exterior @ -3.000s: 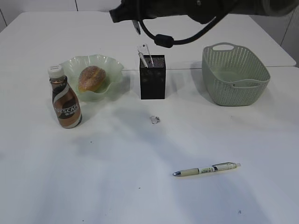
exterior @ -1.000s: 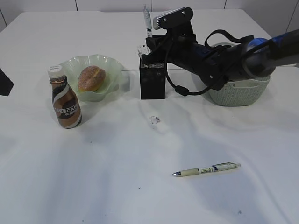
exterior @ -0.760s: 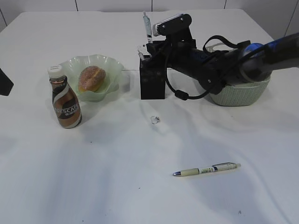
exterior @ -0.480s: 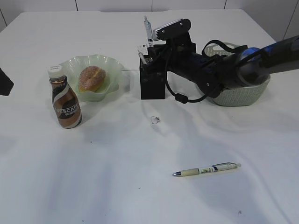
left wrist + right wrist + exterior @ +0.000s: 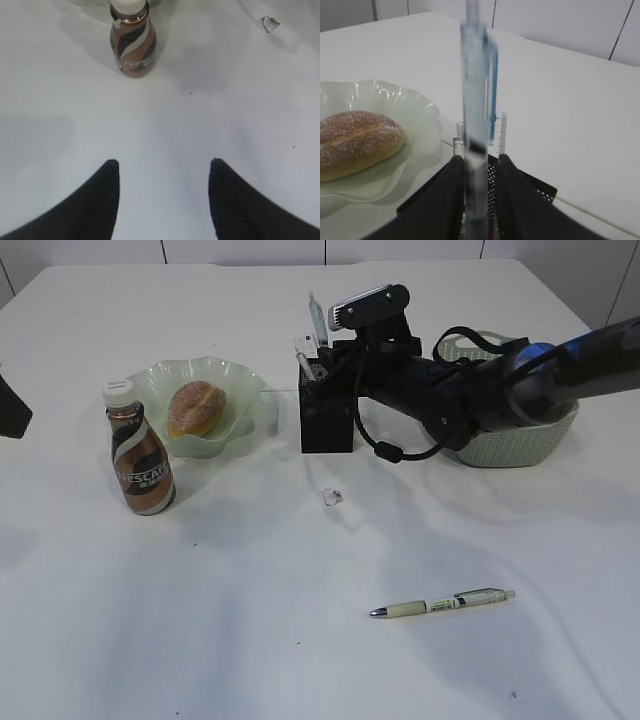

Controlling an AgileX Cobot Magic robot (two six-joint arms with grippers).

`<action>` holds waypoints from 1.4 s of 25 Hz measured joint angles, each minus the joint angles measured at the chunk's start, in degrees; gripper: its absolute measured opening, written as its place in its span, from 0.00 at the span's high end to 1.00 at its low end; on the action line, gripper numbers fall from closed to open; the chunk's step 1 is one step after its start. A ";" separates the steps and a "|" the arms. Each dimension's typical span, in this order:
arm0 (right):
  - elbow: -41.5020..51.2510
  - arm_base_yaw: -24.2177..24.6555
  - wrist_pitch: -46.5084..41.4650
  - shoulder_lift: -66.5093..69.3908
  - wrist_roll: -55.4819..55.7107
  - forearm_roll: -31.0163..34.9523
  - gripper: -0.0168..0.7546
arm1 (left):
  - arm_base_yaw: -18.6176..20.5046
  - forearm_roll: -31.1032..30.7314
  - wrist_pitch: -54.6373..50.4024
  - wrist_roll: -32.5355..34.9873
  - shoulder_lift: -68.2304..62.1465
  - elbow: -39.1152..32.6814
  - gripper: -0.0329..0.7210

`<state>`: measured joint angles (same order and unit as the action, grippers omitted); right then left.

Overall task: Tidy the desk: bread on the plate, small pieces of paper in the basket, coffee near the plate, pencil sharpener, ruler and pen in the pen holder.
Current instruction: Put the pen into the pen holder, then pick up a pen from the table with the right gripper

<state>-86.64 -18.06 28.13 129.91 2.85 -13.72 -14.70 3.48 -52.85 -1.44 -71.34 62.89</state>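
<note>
Exterior: the right gripper [image 5: 322, 340] poises a blue pen [image 5: 317, 318] upright over the pen holder [image 5: 326, 410]. Left wrist: the left gripper [image 5: 164, 172] hangs half-open, empty. Right wrist: narrowly parted fingers [image 5: 451, 192] flank the pen; grip opening.

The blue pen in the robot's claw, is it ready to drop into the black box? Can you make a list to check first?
1. Blue pen upright between the right gripper fingers: ok.
2. Pen over the pen holder opening: ok.
3. Grip let go: under way; the fingers sit right beside the pen.
4. Ruler already standing in the holder: ok.
5. Second pen put away: not ok, it lies on the desk.
6. Left gripper open and empty: ok.
</note>
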 joint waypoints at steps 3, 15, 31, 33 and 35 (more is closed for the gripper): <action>0.00 0.00 -1.30 0.00 0.00 0.63 0.69 | 0.00 0.70 0.00 0.00 0.00 0.00 0.42; 0.00 0.00 -9.40 -2.03 -0.08 5.50 0.54 | 0.00 1.58 0.06 0.00 0.00 0.00 0.42; 0.00 0.00 -39.74 -19.73 -0.08 12.48 0.54 | 0.00 1.70 0.13 0.00 0.00 0.00 0.42; 0.00 0.00 -42.33 -20.76 0.03 12.60 0.54 | 0.00 1.94 0.02 0.00 0.00 0.00 0.42; 0.08 0.00 -48.08 -22.87 1.58 12.71 0.54 | 0.00 1.96 -0.12 0.00 0.00 0.00 0.42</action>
<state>-86.56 -18.06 -19.95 107.03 4.42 -1.01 -14.70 5.44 -52.97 -1.44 -71.34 62.89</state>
